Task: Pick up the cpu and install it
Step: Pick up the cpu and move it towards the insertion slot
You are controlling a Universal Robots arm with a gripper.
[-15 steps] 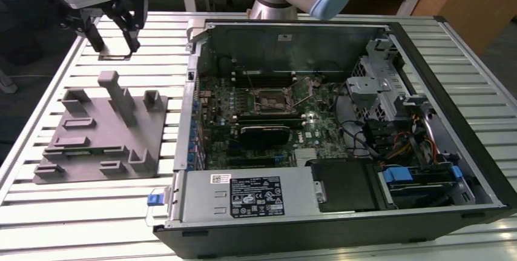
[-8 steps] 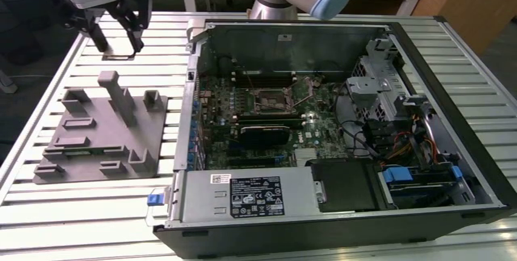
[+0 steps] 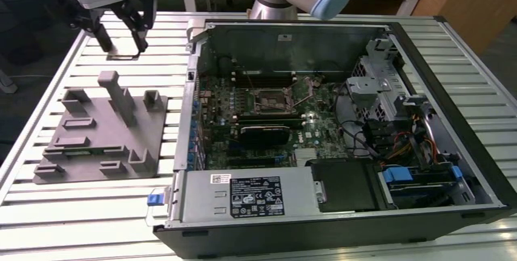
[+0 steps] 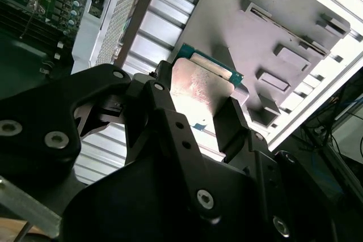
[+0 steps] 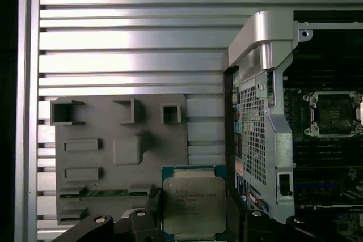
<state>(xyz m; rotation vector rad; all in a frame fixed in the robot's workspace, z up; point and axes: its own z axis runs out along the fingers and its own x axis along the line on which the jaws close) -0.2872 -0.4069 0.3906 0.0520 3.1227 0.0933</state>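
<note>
Hand (image 5: 193, 212) has the cpu (image 5: 194, 203) pinched btwn its black fingers (image 5: 152, 201), one on each of 2 opposite edges. Silvery lid faces the camera, green rim showing. Beyond it a grey tray (image 5: 170, 145) w/ pockets & raised blocks lies flat on the slatted metal worktop (image 5: 130, 43). The cpu overlaps the tray corner nearest the PC case (image 5: 258, 123). Case sits just beside the tray, open. Inside it: motherboard (image 5: 317, 162) w/ socket (image 5: 333, 114), metal frame round it.
</note>
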